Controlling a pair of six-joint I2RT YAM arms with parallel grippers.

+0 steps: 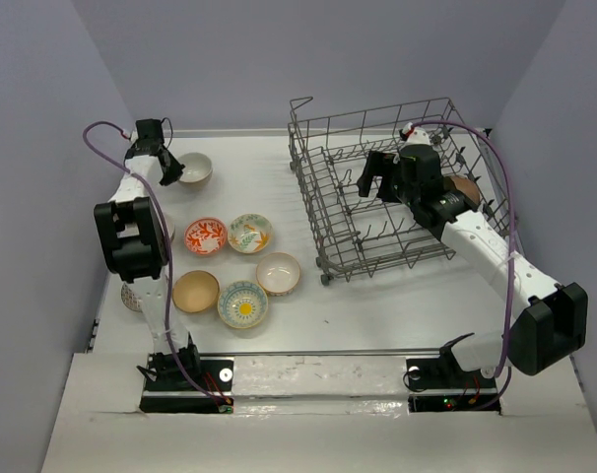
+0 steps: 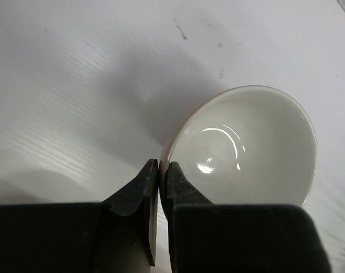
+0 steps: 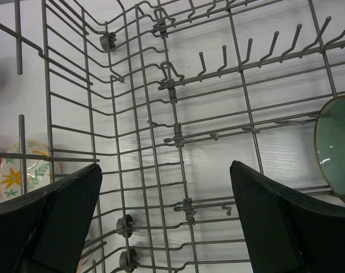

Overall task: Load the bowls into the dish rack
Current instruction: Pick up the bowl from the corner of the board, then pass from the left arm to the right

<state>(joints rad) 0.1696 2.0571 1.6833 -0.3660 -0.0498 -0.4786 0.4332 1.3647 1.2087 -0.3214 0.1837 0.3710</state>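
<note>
Nearest, loose bowls (image 1: 242, 304) are lying clustered on the left. Beyond them, the left gripper (image 2: 159, 170) is pinching the white bowl (image 2: 246, 148) by its rim; so thin a hold may be risking a slip on lifting. Farther right, the right gripper (image 3: 165, 166) is hanging wide open above the dish rack (image 1: 313, 187), crowding the way beside a teal bowl (image 3: 337, 151).

Teal bowl (image 3: 339, 149) partly out of frame
</note>
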